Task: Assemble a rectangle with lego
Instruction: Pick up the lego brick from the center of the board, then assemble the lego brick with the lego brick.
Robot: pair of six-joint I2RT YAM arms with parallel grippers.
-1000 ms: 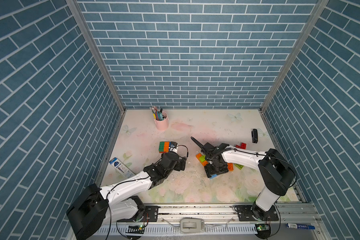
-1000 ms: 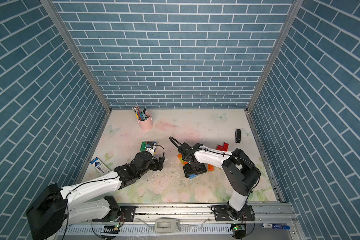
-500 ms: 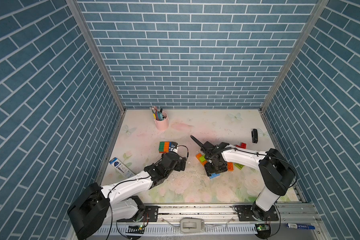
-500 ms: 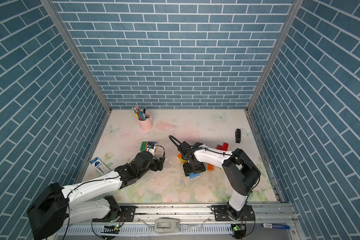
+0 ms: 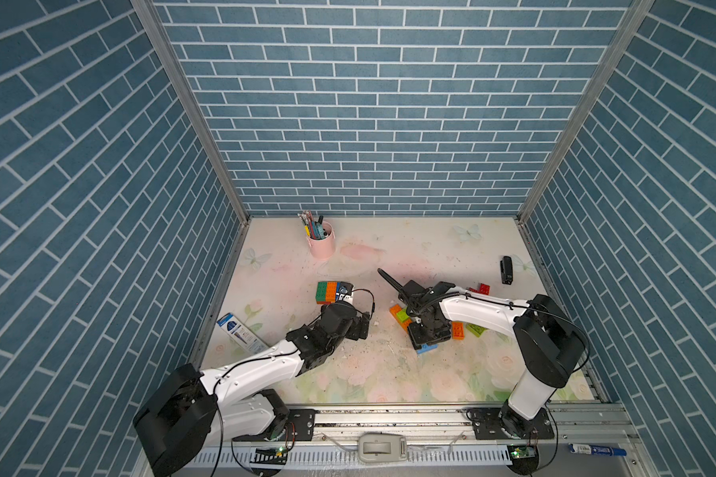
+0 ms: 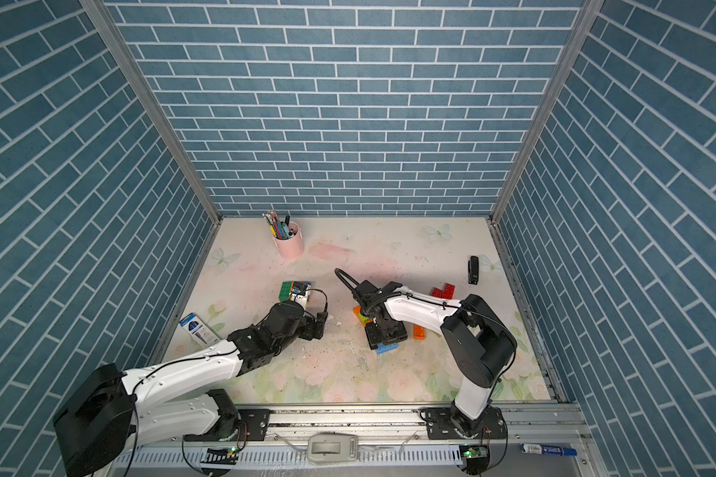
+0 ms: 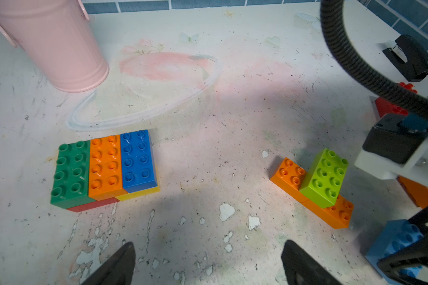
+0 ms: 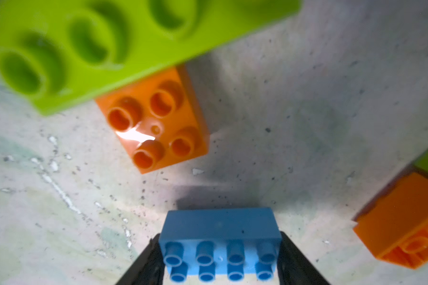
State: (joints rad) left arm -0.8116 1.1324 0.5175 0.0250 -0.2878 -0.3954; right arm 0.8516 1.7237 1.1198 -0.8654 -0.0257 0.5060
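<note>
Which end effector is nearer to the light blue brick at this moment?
Right. The right end effector straddles the light blue brick, with a finger against each end. The left end effector is open, holds nothing and is well apart from it.

The table (image 5: 389,371) is pale and floral, its coating scuffed and flaking. Just ahead of the left claw (image 7: 209,243) lies a flat block of bricks (image 7: 104,167). Farther ahead stands a pink cup (image 7: 55,44), and off to the left of that claw lies a white-and-blue box (image 5: 240,336). A light blue brick (image 8: 220,222) sits between the fingers of the right claw (image 8: 220,238), with orange bricks (image 8: 158,123) just ahead. Well beyond lie red bricks (image 5: 482,288) and a small black object (image 5: 506,269).
</note>
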